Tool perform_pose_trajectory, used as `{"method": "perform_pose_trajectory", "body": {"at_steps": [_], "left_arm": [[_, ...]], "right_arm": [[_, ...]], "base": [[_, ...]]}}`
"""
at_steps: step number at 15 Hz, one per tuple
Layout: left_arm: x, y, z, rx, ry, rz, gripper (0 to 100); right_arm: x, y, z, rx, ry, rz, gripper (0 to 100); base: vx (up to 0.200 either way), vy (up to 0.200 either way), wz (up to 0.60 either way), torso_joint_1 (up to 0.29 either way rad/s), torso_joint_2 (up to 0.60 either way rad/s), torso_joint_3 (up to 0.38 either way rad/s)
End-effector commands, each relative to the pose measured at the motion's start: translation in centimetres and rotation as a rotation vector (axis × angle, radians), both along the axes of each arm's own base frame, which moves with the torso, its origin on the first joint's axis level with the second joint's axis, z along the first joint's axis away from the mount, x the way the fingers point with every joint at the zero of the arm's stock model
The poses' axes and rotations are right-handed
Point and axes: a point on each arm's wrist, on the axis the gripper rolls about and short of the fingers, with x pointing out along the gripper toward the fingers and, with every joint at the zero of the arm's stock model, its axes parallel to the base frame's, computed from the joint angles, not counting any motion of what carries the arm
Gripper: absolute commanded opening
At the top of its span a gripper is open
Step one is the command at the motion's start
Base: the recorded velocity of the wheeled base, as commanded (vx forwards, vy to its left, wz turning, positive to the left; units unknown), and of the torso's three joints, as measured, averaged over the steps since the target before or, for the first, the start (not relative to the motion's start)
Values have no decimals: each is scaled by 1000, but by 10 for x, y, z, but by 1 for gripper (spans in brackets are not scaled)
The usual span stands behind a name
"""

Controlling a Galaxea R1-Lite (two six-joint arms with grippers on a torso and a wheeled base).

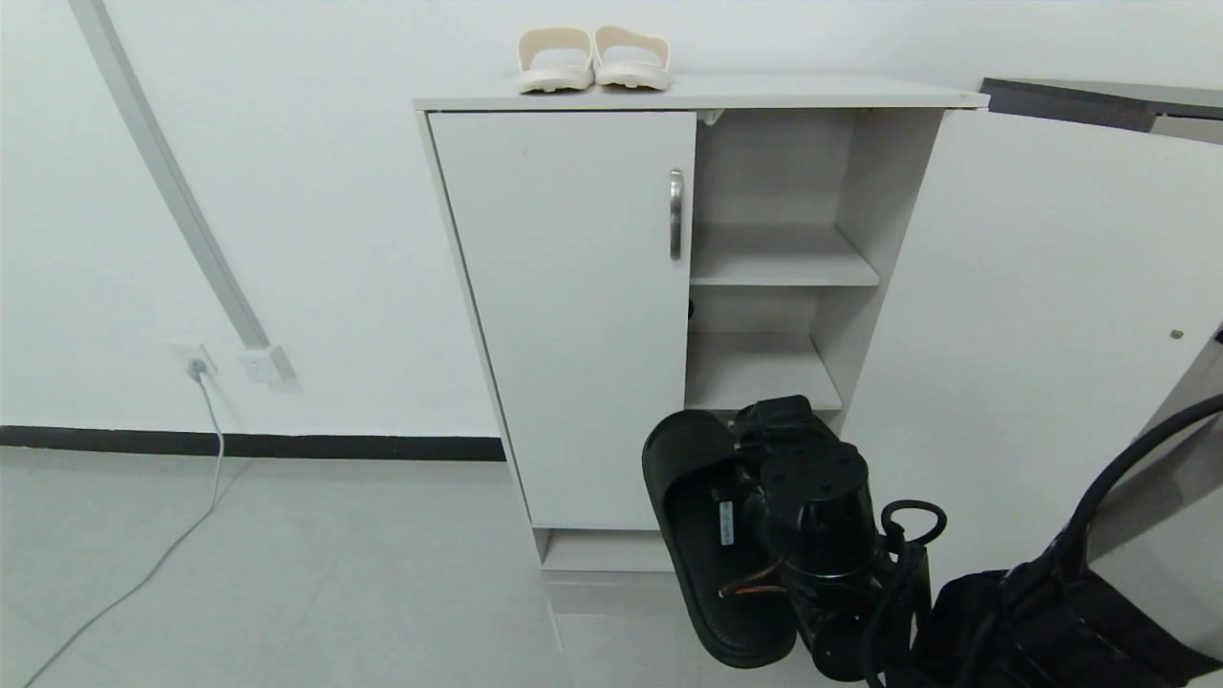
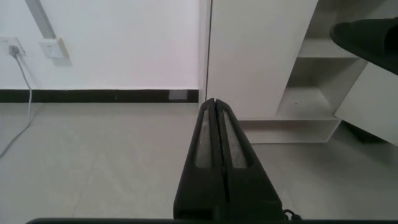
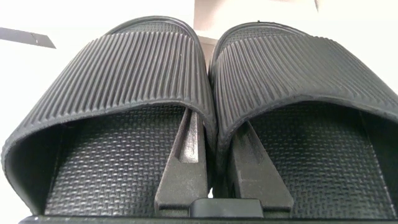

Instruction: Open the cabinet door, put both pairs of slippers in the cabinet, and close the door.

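A white cabinet [image 1: 688, 93] stands against the wall with its left door [image 1: 564, 315] closed and its right door [image 1: 1032, 315] swung wide open, showing two shelves [image 1: 779, 258]. A cream pair of slippers [image 1: 592, 59] lies on the cabinet top. My right gripper [image 3: 216, 121] is shut on the black pair of slippers [image 1: 702, 535], one finger under each strap, pinching the two inner sides together. The black pair [image 3: 143, 81] hangs toe-up in front of the lower opening. My left gripper [image 2: 215, 106] is shut with nothing in it, low over the floor left of the cabinet.
The open door blocks the room to the right of the cabinet. A wall socket [image 1: 196, 363] with a grey cable [image 1: 143, 573] trailing over the tiles sits far left. A slanted conduit [image 1: 162, 172] runs down the wall. Bare floor lies left of the cabinet.
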Motion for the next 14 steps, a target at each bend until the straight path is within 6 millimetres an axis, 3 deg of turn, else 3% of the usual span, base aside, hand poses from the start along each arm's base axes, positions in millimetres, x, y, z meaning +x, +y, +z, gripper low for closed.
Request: {"method": "perform_pose_trajectory", "body": {"at_steps": [1,3,5,10,14], "left_arm": [[0,0,0,-1,2,0,0],[0,0,0,1,2,0,0],[0,0,0,1,2,0,0],[0,0,0,1,2,0,0],[0,0,0,1,2,0,0]], "right_arm": [[2,2,-8,-13,14,-4,0],[5,3,-14,-20,23,-8,0],[7,6,-11,1,15,-10,0],[51,19,-13,20,-17,-122,0],[64,18,-17,68,20,-160,0]], "base": [[0,-200,0,2,-2,7],[0,-200,0,2,2,5],[0,0,0,0,0,0],[0,0,0,0,0,0],[0,0,0,0,0,0]]}}
